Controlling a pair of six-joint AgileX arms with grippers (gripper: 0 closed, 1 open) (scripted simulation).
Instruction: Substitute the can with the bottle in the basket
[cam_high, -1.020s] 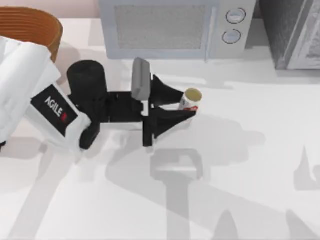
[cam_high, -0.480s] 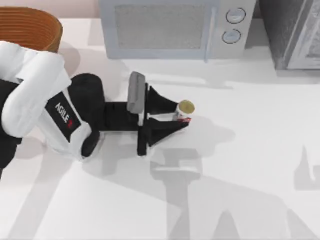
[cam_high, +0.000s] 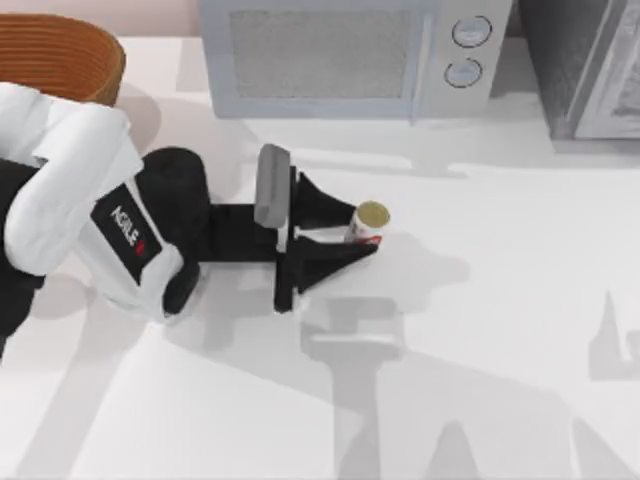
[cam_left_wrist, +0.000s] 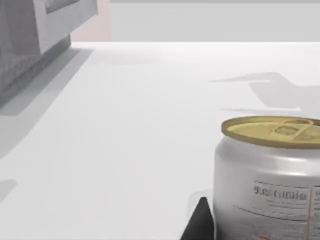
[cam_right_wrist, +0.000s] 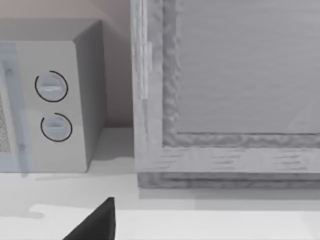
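Note:
The can (cam_high: 372, 214) is white with red marks and a dull gold top, and it stands upright at the table's middle, in front of the microwave. My left gripper (cam_high: 362, 232) is shut on the can, one black finger on each side of its body. The left wrist view shows the can (cam_left_wrist: 272, 175) close up with a dark fingertip (cam_left_wrist: 198, 226) beside it. The wicker basket (cam_high: 62, 52) sits at the far left corner, behind my left arm, well apart from the can. The bottle is out of view. My right gripper (cam_right_wrist: 95, 225) is parked off to the right, facing the microwave and a cabinet.
A grey microwave (cam_high: 345, 55) with two dials stands along the back edge, and a grey cabinet (cam_high: 585, 65) is at the back right. White tabletop (cam_high: 500, 330) stretches to the right of the can and in front of it.
Over the last second my left gripper carried the can a little left and towards the table's front. In the last half second nothing visibly moved.

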